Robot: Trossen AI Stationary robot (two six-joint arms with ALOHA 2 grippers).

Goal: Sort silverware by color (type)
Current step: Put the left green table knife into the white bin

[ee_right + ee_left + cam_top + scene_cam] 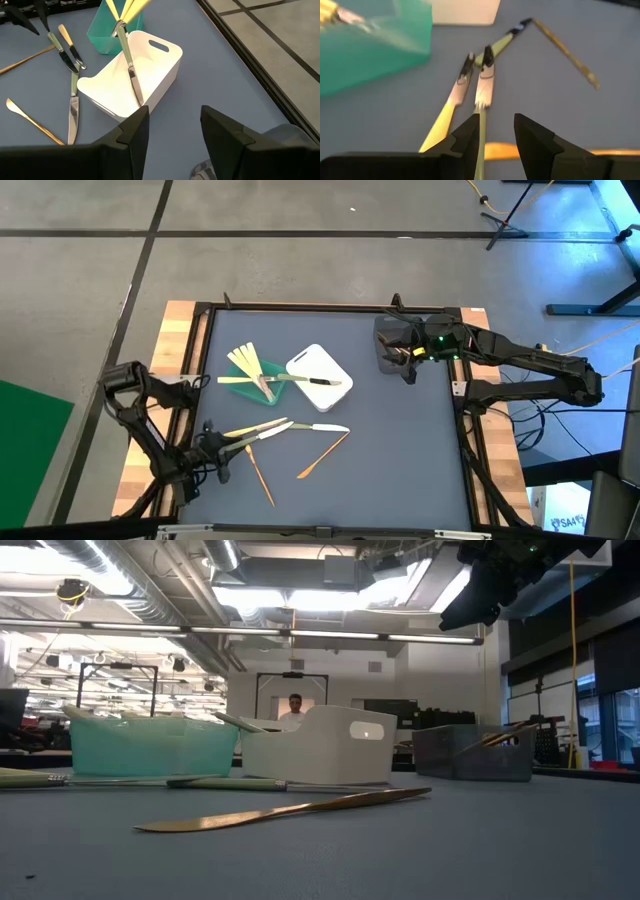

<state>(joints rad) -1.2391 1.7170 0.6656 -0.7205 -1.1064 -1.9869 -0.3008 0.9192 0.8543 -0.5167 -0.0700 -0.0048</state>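
Two bins stand mid-table with utensils across them, more utensils lying loose in front.

Grey concrete floor with dark seams; bright ceiling lights, exposed ducts.

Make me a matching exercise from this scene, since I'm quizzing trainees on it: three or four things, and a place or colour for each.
Things:
1. green bin
2. white bin
3. grey bin
4. left gripper

Places:
A. under the right gripper
B. holds pale yellow utensils
C. over the knives lying on the table
D. middle of the three bins, a knife resting across it

Pairs: 1-B, 2-D, 3-A, 4-C
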